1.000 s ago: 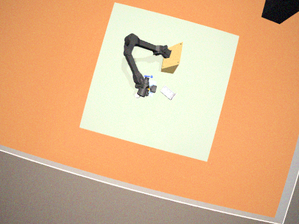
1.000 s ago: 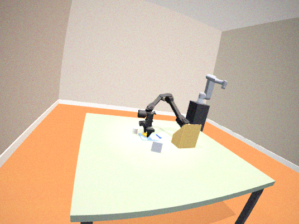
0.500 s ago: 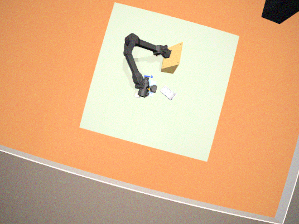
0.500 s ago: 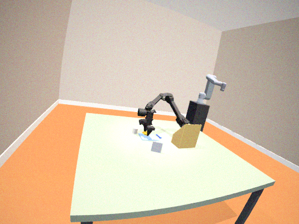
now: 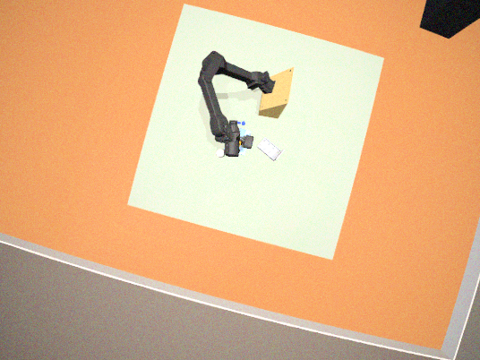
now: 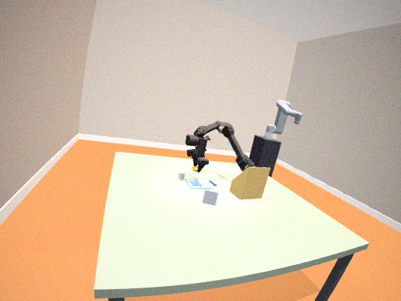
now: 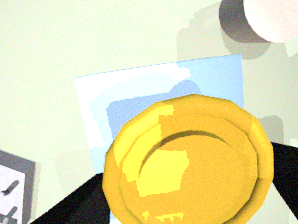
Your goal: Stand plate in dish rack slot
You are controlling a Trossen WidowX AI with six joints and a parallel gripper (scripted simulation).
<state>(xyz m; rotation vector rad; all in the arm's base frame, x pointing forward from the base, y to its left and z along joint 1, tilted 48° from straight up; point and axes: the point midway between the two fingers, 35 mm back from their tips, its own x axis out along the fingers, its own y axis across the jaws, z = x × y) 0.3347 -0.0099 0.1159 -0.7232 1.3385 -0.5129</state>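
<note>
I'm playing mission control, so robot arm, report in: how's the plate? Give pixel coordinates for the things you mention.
Gripper (image 6: 197, 169) (image 7: 186, 168) shut on yellow plate (image 6: 194, 168) (image 7: 210, 170). Plate up above blue-and-white sheet (image 6: 195, 183) (image 7: 220, 75). Nothing seen touching it otherwise.

Arm (image 5: 210, 99) (image 6: 235, 144), dark charcoal to black throughout, with long, narrow links and thicker, angular joints (image 5: 213, 62) (image 6: 226, 128). Paler grey highlights mark the lit faces. Beside the claw (image 5: 242, 142) (image 6: 197, 168) (image 7: 186, 168), in the top view, a bulky dark housing (image 5: 232, 148) with squared ends; on its other side, a smaller, box-like block (image 5: 248, 141). Fingers of the claw, in close view: plain solid black, straight-edged and broad. Finer surface detail is too small to tell.
</note>
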